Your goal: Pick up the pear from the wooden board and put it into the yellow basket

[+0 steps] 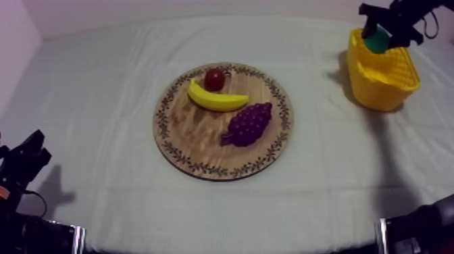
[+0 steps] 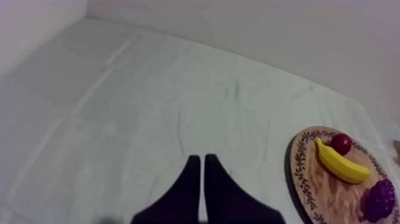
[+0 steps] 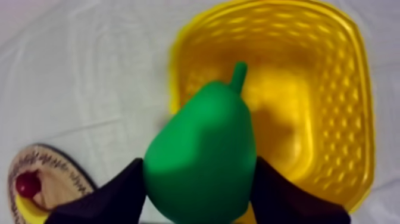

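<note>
Pear (image 3: 202, 149) off wooden board (image 1: 192, 135), clamped in right gripper (image 3: 199, 179) over yellow basket (image 3: 357, 119), release not yet done; left gripper (image 2: 199, 162) fingers together

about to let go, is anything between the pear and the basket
Nothing visible is. The right gripper holds the pear over the open top of the yellow basket, whose inside looks empty beneath it.
</note>
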You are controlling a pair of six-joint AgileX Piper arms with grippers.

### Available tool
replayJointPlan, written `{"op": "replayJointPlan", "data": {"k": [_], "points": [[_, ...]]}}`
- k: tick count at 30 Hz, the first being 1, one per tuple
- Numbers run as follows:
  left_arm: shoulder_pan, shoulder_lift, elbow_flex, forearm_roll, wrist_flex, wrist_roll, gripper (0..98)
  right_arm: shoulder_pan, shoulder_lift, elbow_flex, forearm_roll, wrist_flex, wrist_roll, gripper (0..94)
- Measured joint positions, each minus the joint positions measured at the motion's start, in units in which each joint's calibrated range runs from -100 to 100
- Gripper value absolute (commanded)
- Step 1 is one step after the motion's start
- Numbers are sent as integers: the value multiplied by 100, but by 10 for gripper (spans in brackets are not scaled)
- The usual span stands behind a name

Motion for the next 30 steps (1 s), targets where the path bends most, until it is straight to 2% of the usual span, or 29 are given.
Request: {"op": "replayJointPlan", "data": {"k": [7,10,12,15,19,25,30], "points": [[0,0,0,0,0,0,1,128,-82,449,21,-294,27,808],[0,0,0,0,0,0,1,133,-297,665,-7,-310,88,842],[0,0,0,0,0,0,1,119,-519,854,-13,-360,143,824],[0,0,0,0,0,0,1,87,-992,1192,-21,-503,205,721],[0,0,0,0,0,0,1,21,-1854,1779,-75,-737,329,510],[0,0,0,0,0,0,1,-98,-3501,3038,-137,-1434,607,216],[0,0,0,0,0,0,1,-258,-5029,4395,-38,-1886,765,123]]}}
